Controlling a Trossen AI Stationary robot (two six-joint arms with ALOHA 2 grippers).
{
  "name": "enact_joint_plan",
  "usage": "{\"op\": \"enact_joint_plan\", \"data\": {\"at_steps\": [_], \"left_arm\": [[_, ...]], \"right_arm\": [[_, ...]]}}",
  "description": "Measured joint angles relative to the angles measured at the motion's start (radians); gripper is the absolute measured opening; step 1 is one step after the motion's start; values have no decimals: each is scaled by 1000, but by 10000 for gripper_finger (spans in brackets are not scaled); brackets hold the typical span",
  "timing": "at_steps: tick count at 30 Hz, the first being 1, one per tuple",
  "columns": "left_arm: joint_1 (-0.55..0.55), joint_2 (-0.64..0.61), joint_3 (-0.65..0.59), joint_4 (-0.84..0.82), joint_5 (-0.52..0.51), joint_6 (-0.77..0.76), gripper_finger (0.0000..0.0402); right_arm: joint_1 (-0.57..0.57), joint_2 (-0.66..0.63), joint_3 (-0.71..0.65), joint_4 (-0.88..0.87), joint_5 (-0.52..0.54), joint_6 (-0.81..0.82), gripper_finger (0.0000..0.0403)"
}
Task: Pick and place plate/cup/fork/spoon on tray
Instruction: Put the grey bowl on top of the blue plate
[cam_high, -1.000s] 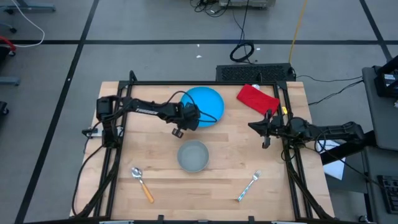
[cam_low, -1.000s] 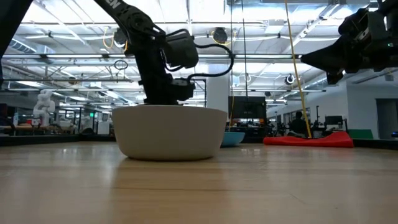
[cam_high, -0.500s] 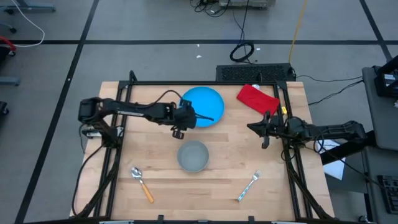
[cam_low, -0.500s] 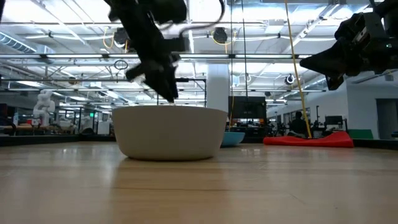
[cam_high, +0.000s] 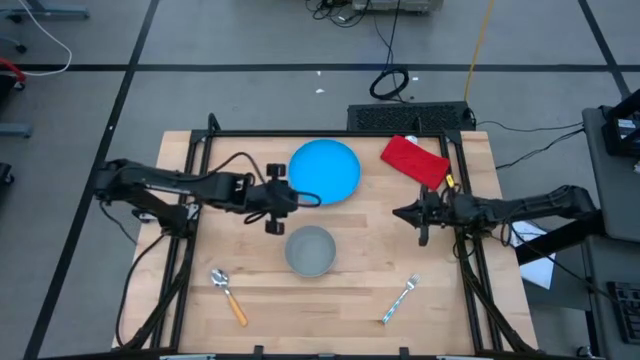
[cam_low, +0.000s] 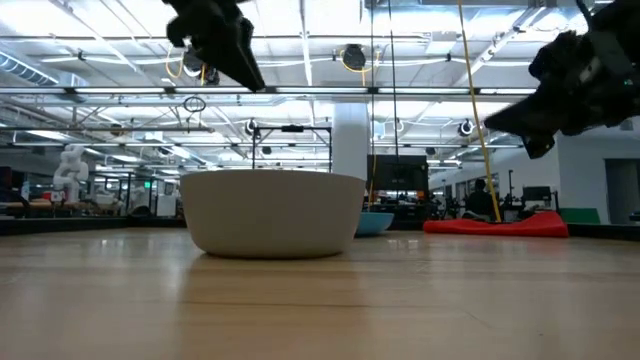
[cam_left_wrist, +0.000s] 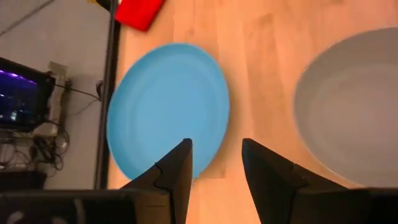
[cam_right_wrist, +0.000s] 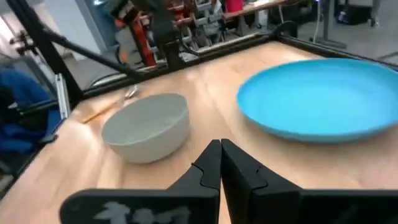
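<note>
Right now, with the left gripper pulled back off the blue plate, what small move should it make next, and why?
Probably ease the left gripper away from the blue plate, toward the left side of the grey cup. It hangs open and empty, above the table between the plate and the grey cup; nothing has been picked up, and the right gripper waits shut.

We are seeing two slim, dark arms built of jointed black segments, with thin black cables looping beside the left one. The left tool (cam_left_wrist: 214, 171) is showing two angular, dark, stepped fingers; the right tool (cam_right_wrist: 220, 163) is showing two tapering black fingers.
</note>
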Motion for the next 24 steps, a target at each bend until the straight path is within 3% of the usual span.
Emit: {"op": "enact_joint_plan", "data": {"at_steps": [9,14,24], "left_arm": [[-130,-72,-7,-99,-73,-226,145],[-220,-113,-97,-96,-163,-376,145],[-354,-196,-300,131,-275,-541,145]], "right_arm": [[52,156,164,-41,2,-22,0],[78,275,289,-100,9,-64,2],[89,552,603,-288,-35,-106,73]]}}
